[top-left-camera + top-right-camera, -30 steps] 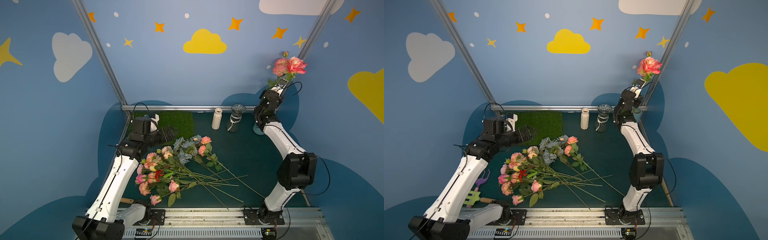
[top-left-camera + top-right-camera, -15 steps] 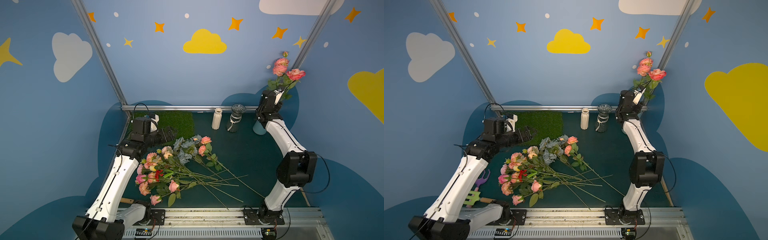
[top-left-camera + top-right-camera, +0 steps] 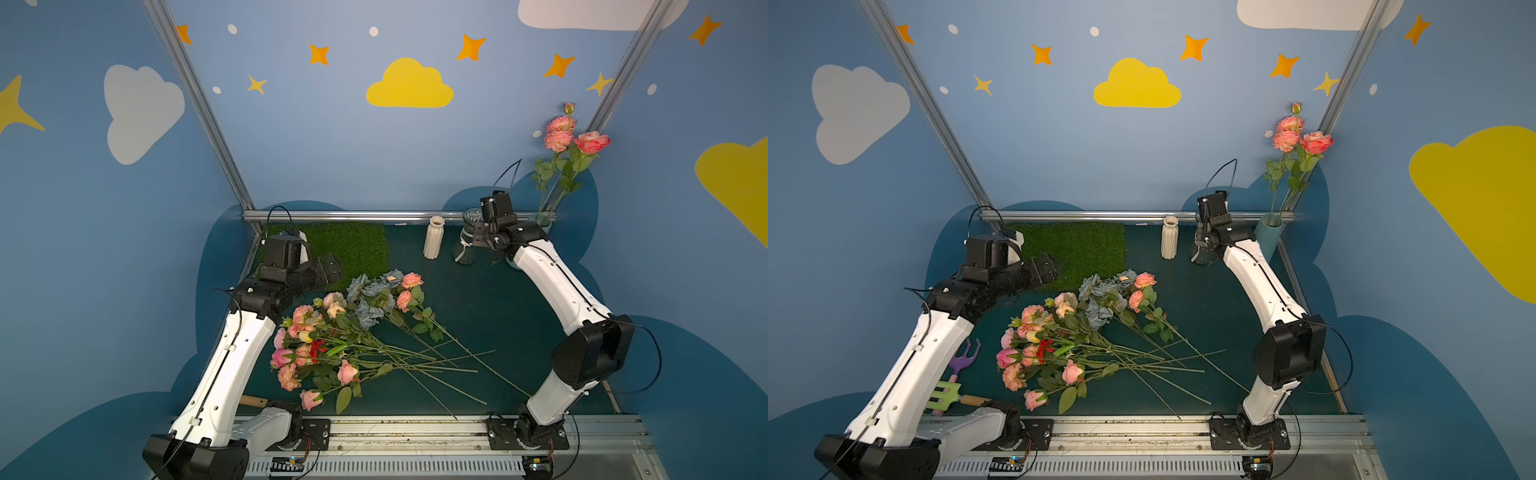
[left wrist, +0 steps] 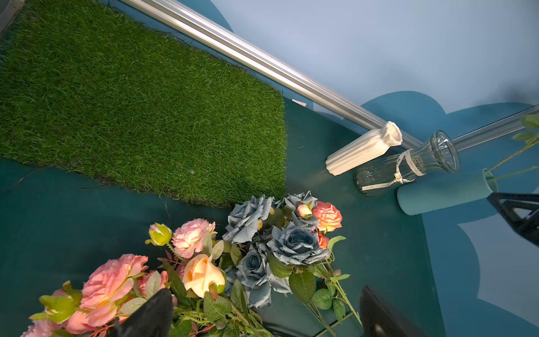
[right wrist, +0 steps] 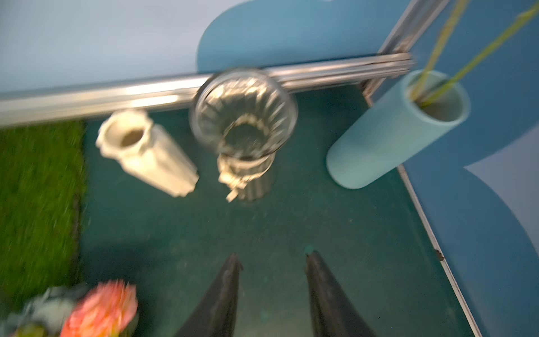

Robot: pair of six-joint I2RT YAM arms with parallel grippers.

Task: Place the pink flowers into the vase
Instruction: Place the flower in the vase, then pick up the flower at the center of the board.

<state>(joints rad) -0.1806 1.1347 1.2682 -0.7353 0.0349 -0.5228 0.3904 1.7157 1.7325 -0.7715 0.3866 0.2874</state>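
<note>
Lying heaped on the dark green worktop (image 3: pixel 498 311), most long-stemmed artificial pink flowers (image 3: pixel 316 345) are unplaced; left pincer (image 3: pixel 330 269) hovers spread just behind them, right pincer (image 5: pixel 272 256) spread and empty farther back; a few stand in the far pale-blue cylindrical vase (image 3: pixel 1268 241). Next, likely: pinching another stem.

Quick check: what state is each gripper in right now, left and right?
Left gripper: open, holding nothing.
Right gripper: open, nothing between its jaws.
</note>
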